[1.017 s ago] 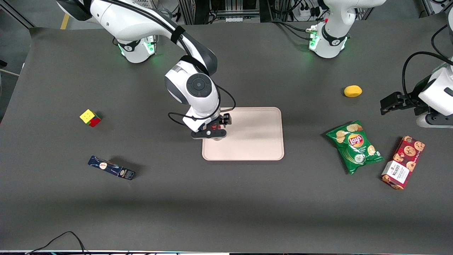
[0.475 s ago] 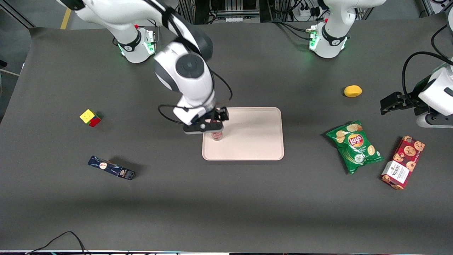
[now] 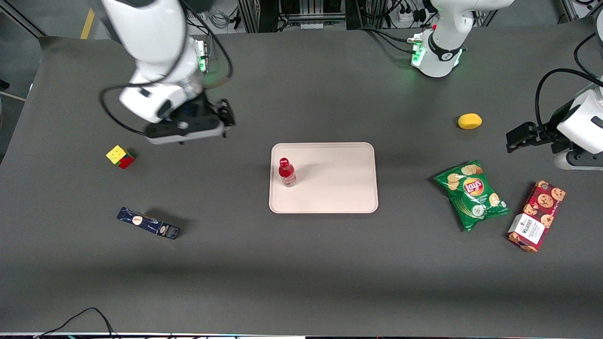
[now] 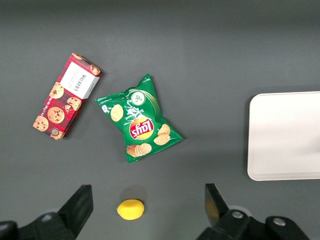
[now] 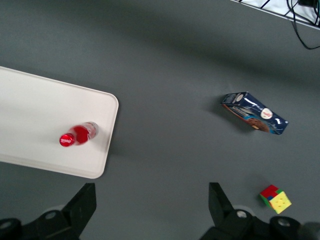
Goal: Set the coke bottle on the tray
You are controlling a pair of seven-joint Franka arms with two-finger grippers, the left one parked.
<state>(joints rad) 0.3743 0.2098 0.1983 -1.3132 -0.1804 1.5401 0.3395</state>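
Note:
The coke bottle (image 3: 286, 172) stands upright on the cream-pink tray (image 3: 339, 188), near the tray's edge toward the working arm's end; it also shows as the red-capped coke bottle (image 5: 76, 135) on the tray (image 5: 35, 125) in the right wrist view. My gripper (image 3: 225, 117) hangs high above the table, well away from the tray toward the working arm's end and farther from the front camera. It is open and holds nothing; in the right wrist view the gripper (image 5: 152, 200) shows only bare mat between its fingers.
A Rubik's cube (image 3: 119, 156) and a dark blue box (image 3: 148, 222) lie toward the working arm's end. A yellow lemon (image 3: 469, 121), a green Lay's bag (image 3: 472, 194) and a red cookie box (image 3: 536, 215) lie toward the parked arm's end.
The gripper let go of the coke bottle, which stays standing on the tray. The arm rose and swung away from the tray toward the working arm's base.

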